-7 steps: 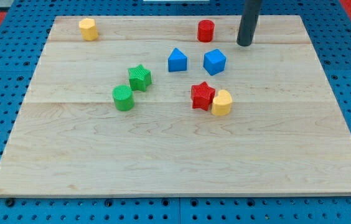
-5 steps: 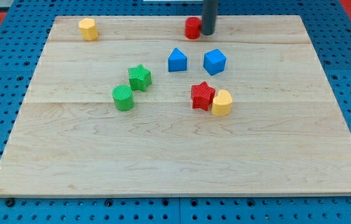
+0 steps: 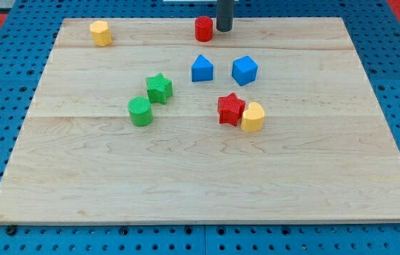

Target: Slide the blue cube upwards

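The blue cube [image 3: 244, 70] sits on the wooden board [image 3: 186, 177], right of centre in the upper half. My tip [image 3: 224, 29] is at the view's top, just right of the red cylinder [image 3: 203, 29] and touching or nearly touching it. The tip is above and slightly left of the blue cube, well apart from it. A blue triangular block [image 3: 201, 69] lies just left of the cube.
A red star [image 3: 230, 109] and a yellow block [image 3: 252, 117] touch each other below the blue cube. A green star [image 3: 159, 88] and a green cylinder [image 3: 140, 112] lie left of centre. A yellow block [image 3: 100, 33] sits at the top left.
My tip moved left along the top edge, from right of the red cylinder, and pushed the red cylinder to the left. The other blocks have not moved.
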`<state>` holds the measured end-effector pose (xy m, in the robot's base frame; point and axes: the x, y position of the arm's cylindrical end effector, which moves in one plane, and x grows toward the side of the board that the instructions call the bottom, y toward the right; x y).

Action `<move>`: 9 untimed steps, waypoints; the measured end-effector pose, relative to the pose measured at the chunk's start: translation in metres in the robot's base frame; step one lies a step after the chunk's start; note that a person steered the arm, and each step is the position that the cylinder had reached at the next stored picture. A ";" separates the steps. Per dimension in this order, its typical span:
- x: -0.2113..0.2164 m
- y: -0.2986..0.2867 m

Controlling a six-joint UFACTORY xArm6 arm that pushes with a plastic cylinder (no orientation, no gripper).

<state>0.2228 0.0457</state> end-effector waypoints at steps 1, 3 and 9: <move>0.006 0.000; 0.071 0.086; 0.117 0.012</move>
